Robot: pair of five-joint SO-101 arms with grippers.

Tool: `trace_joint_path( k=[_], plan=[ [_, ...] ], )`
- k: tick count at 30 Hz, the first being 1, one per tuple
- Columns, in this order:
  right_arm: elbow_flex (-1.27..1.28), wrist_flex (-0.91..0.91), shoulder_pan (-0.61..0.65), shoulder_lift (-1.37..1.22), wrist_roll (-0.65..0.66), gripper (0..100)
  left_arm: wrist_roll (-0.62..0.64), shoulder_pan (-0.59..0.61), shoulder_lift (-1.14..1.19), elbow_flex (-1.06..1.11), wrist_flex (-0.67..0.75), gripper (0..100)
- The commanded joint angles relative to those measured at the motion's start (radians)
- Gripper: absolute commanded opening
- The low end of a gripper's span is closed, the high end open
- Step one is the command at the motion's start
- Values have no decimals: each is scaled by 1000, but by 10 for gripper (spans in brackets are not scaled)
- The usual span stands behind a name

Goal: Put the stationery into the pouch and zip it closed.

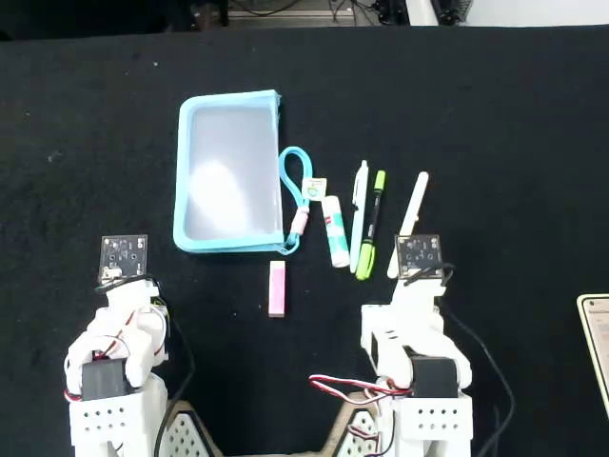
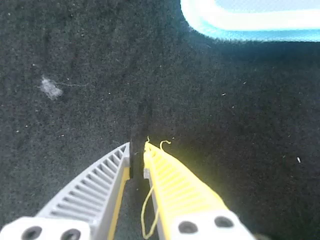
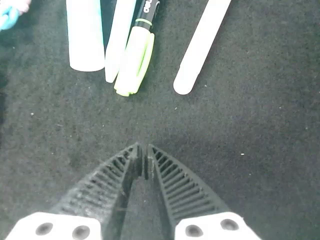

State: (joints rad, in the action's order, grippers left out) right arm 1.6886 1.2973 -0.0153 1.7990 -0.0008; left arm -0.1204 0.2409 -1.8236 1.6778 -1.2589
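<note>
Pouch [image 1: 228, 174], flat and blue-rimmed, lies on fuzzy black tabletop [image 1: 495, 114] with open room around; pens [image 1: 360, 217] and perhaps an eraser [image 1: 277, 288] beside it. Left gripper [image 2: 137, 150] and right gripper [image 3: 144, 151] sit pinched together, empty.

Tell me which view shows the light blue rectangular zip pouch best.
The high view: the whole pouch lies in frame. The left wrist view catches one edge; the right wrist view, a bit of its strap.

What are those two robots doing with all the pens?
Nothing is being held right now. The left claw and right claw are both shut and empty. The blue pouch lies flat, with the pens, glue stick and pink eraser on the cloth beside it, not packed yet.
</note>
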Motion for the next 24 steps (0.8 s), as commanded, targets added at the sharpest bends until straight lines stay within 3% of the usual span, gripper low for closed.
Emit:
trace_joint_path(
  k=[1, 19, 24],
  plan=[
    [-4, 8, -9, 96, -6, 12, -8, -5, -5, 21, -3, 59],
    [-4, -6, -8, 96, -2, 15, -11, -7, -5, 21, 8, 60],
    [-4, -138, -9, 96, -2, 15, -14, -1, -5, 21, 204, 62]
  ],
)
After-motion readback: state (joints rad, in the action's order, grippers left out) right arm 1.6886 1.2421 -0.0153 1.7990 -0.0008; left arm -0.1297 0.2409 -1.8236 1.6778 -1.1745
